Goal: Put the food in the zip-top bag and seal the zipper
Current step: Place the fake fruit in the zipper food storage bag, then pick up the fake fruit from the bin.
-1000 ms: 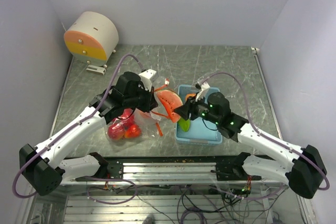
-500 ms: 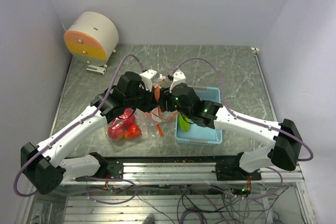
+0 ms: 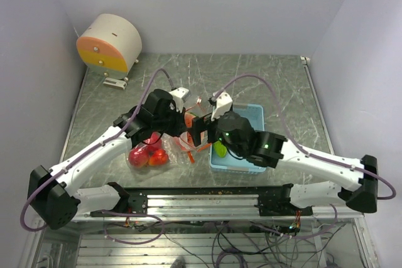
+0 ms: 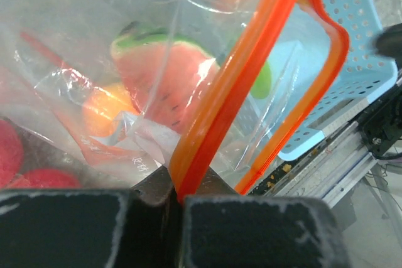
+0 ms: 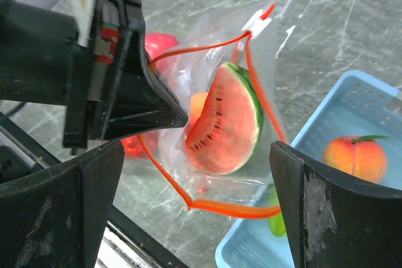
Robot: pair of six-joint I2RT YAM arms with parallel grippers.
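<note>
The zip-top bag hangs with its mouth held open, and my left gripper is shut on its zipper. Inside the bag lie a watermelon slice, an orange ball and red round fruits. My right gripper stands open just above the bag's mouth, with nothing between its fingers and the slice below them. The orange zipper loops around the opening. A peach and a green piece lie in the light blue tray.
The blue tray sits right of the bag, under the right arm. A round white, orange and yellow device stands at the back left. A metal rail runs along the table's near edge.
My right gripper carried the watermelon slice left from the tray to the bag, then opened; the slice now lies inside the bag. The left gripper kept its hold on the zipper.
</note>
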